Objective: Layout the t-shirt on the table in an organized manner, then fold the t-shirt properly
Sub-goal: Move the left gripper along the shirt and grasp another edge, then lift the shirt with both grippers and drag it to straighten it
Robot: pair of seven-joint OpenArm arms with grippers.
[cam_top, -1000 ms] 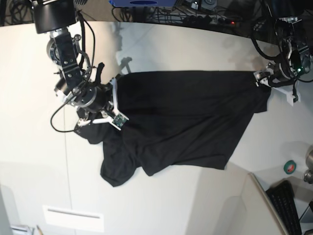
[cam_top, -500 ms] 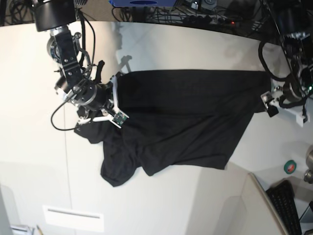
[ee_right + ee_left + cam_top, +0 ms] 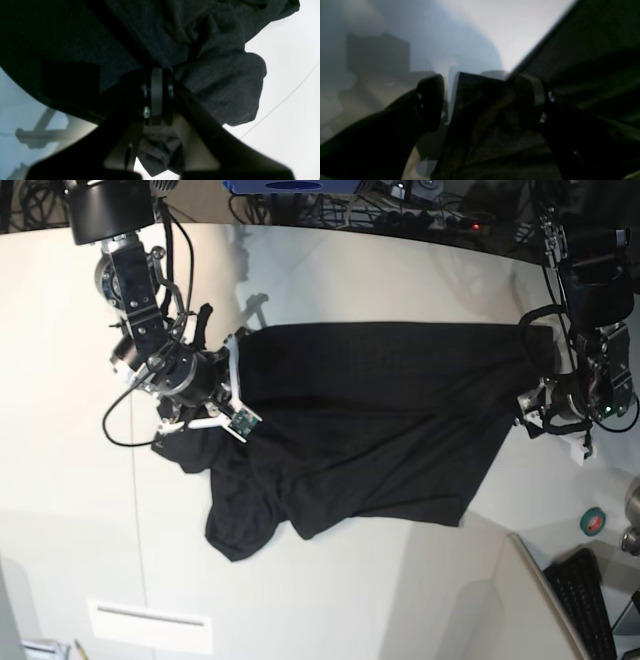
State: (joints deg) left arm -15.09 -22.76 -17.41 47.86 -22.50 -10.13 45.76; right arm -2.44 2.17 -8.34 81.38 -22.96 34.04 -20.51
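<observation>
Your right end effector (image 3: pixel 157 96) is clamped on a bunched edge of the black t-shirt (image 3: pixel 370 430), which spreads across the counter (image 3: pixel 330 270) to your left end effector (image 3: pixel 485 100), whose fingers stand apart around a fold.

Base view overlooks table (image 3: pixel 330 270); blurry wrist views seemingly hug cloth.

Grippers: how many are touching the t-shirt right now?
2. The right gripper is shut on the t-shirt at its bunched end. The left gripper is at the opposite edge, cloth between its open jaws; whether it is pinched cannot be told.
</observation>
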